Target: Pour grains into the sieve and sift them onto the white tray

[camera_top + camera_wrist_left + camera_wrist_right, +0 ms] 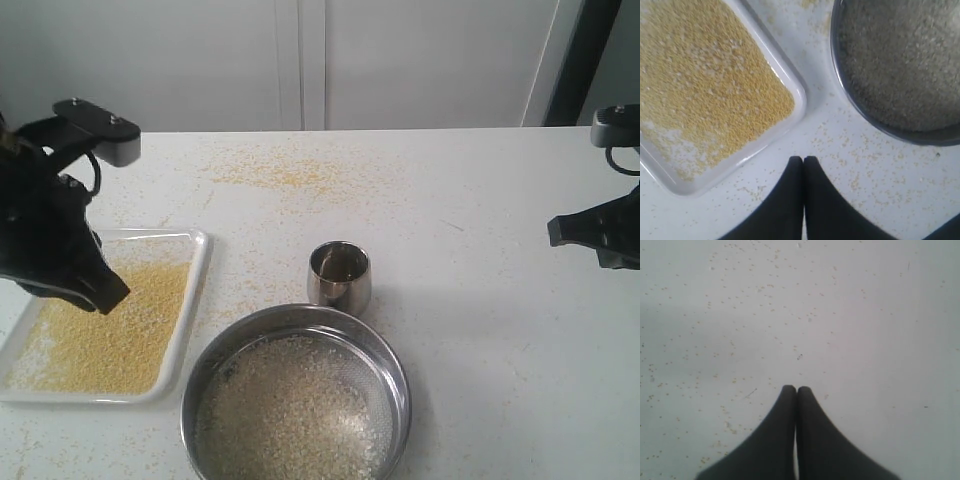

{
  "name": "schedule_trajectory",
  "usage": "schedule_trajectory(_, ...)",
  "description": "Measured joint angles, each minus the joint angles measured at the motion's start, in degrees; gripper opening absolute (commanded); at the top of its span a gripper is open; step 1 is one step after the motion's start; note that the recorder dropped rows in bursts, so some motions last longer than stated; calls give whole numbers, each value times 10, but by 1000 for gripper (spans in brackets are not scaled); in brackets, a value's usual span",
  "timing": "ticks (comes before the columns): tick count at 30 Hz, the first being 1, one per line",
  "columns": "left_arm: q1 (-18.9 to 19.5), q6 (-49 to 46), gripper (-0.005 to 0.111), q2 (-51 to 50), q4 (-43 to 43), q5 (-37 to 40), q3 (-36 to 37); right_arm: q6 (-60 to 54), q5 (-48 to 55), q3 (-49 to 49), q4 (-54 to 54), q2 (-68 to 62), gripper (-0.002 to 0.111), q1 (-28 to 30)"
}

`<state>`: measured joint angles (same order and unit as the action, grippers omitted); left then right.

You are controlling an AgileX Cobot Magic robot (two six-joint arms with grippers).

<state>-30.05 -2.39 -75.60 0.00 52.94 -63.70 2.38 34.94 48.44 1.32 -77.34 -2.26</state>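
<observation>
The wide steel sieve rests on the table at the front middle, holding whitish rice-like grains; its rim shows in the left wrist view as the sieve. The white tray lies to its left, spread with fine yellow granules; the same tray and yellow granules fill much of the left wrist view. My left gripper hovers by the tray's edge, shut and empty, its tips above bare table between tray and sieve. My right gripper is shut and empty, off at the right.
A small steel cup stands upright just behind the sieve, empty as far as I can see. Stray yellow specks dust the table at the back middle and round the tray. The table's far edge meets a white wall.
</observation>
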Motion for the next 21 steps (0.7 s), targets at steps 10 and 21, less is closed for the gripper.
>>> schedule_trajectory(10,0,31,0,124,-5,-61,68,0,0,0,0,0,0,0)
schedule_trajectory(21,0,36,0,270,-27,-43,119,0,0,0,0,0,0,0)
